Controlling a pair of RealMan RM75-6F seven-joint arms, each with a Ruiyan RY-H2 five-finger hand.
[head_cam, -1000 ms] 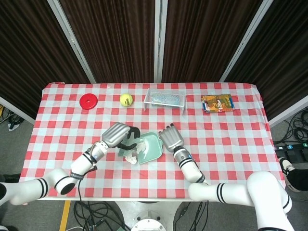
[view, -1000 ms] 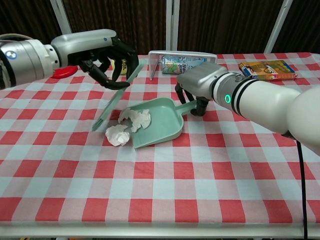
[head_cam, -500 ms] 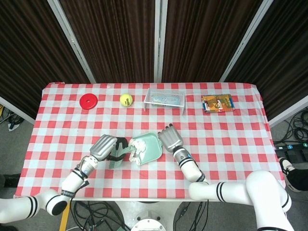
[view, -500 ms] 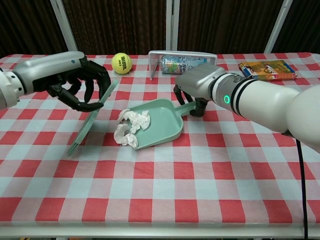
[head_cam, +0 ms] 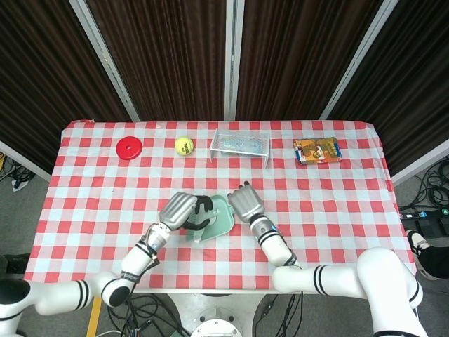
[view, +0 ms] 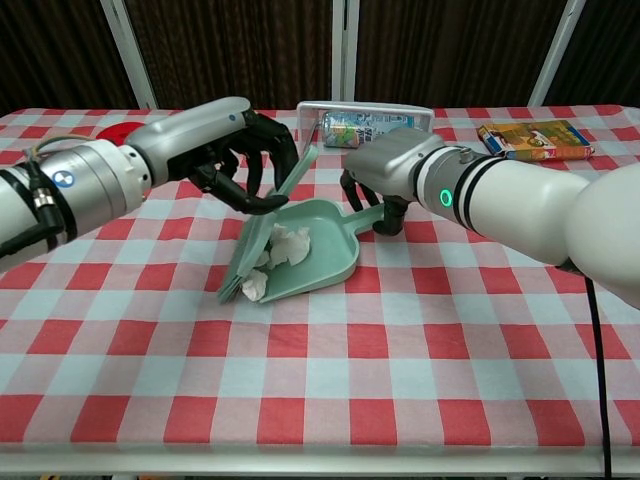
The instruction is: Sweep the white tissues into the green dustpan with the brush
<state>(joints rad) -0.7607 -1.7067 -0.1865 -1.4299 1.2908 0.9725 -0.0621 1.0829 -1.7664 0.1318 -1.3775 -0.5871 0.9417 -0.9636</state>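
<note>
The green dustpan (view: 325,247) lies mid-table, its mouth facing left, and shows in the head view as a dustpan (head_cam: 223,216) between both hands. White tissues (view: 290,245) sit inside it, and one tissue piece (view: 254,286) lies at its lip. My left hand (view: 240,150) grips the green brush (view: 262,226), whose bristle end touches the pan's mouth beside the tissue. My right hand (view: 385,175) holds the dustpan's handle at the pan's right rear. In the head view my left hand (head_cam: 179,208) and right hand (head_cam: 243,202) flank the pan.
Along the far edge stand a red disc (head_cam: 129,148), a yellow tennis ball (head_cam: 184,145), a clear stand with a can (view: 362,122) and a colourful packet (view: 533,139). The checked tablecloth (view: 400,380) spreads in front.
My left hand swung the brush rightward from the table's left to the pan's mouth, pushing the tissues further in. The dustpan and right hand shifted slightly left.
</note>
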